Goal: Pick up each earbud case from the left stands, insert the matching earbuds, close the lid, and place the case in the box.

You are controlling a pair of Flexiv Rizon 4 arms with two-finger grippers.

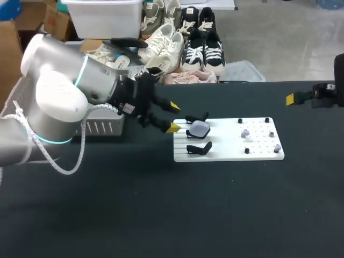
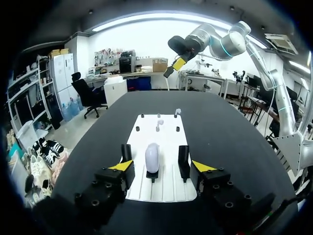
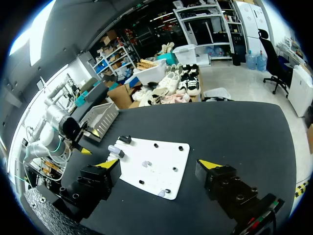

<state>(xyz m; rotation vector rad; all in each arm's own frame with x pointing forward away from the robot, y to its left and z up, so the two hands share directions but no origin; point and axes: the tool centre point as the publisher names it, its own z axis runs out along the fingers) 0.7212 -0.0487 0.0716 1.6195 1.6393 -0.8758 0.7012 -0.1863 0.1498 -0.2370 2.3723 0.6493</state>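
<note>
Left gripper point(image 1: 173, 116) lined up to take an earbud case point(image 1: 200, 128) off its stand.

At the left of the desk point(image 1: 161, 215), a white basket point(image 1: 105, 128), probably the box for finished cases, sits behind the left arm. The left gripper is spread wide, just beside the left edge of a white board point(image 1: 226, 149). The pale case sits on the middle of three black stands point(image 1: 199, 148), straight ahead of the fingers and untouched. Further right on the board, small earbuds point(image 1: 245, 133) lie among black pegs. At the far right, well apart from the board, the right gripper point(image 3: 160, 165) hangs spread and empty. The step in hand looks like the pick-up. Next, the left gripper would need to ease forward around the case, pinch it gently and lift it clear.
</note>
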